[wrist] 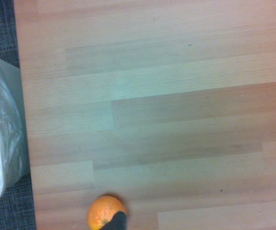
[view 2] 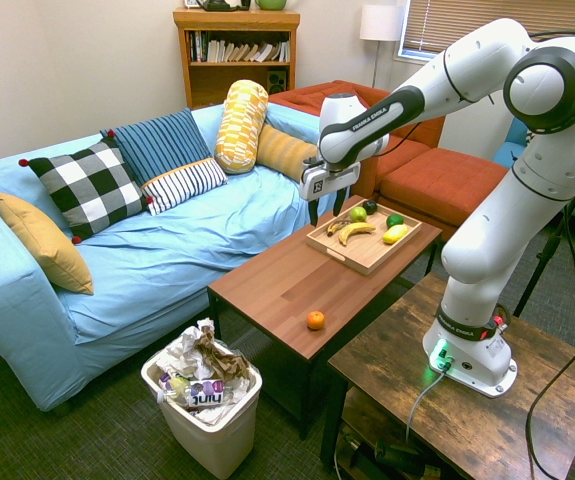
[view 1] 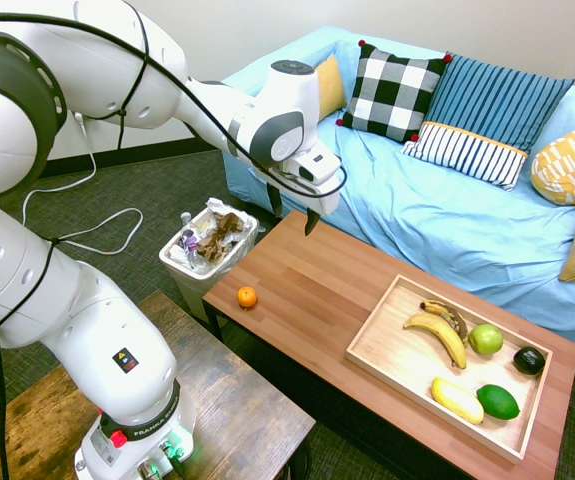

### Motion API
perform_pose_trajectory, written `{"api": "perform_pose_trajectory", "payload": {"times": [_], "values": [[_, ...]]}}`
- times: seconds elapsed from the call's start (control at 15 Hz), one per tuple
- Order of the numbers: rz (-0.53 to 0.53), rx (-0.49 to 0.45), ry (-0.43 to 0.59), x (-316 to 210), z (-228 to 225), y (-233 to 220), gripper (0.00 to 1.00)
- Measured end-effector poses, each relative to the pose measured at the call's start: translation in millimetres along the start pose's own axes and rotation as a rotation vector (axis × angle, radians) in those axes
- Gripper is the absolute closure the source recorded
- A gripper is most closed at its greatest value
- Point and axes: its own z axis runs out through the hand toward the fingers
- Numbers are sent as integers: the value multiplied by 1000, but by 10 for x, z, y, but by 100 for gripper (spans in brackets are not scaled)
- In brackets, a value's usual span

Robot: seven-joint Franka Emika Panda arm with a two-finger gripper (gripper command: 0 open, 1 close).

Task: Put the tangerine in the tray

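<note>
The scene is described from left to right as seen in the first exterior view. At the far left, beside the left end of the coffee table (view 1: 317, 290), a white waste bin (view 1: 207, 262) filled with crumpled refuse is positioned on the carpet. The tangerine (view 1: 247, 297) is located on the bare table top, close to the near left corner and just beside the bin's side of the table. It is touched by nothing.

Above the left part of the table, toward its far edge, the gripper (view 1: 293, 214) is suspended, pointed straight down. Its fingers are spread wide, with nothing held between them. The tangerine is well apart from it, nearer to the camera.

On the right half of the table the tray (view 1: 377, 345) is set at an angle. Two bananas (view 1: 439, 330), a green apple (view 1: 485, 339), a dark avocado (view 1: 529, 361), a yellow fruit (view 1: 457, 400) and a lime (view 1: 498, 401) are contained in it. The tray is well apart from the tangerine.

Behind the table, a blue sofa (view 1: 447, 230) with several cushions is seen.

In the wrist view, the tangerine (wrist: 104, 213) is shown at the lower edge, on the wood.
</note>
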Motion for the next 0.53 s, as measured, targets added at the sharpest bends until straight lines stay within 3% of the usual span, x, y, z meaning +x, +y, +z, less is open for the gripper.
{"api": "perform_pose_trajectory", "payload": {"times": [0.27, 0.53], "values": [[-16, 1, 2, -15, 111, -110, 0], [-22, -5, -21, -192, 686, -428, 0]]}}
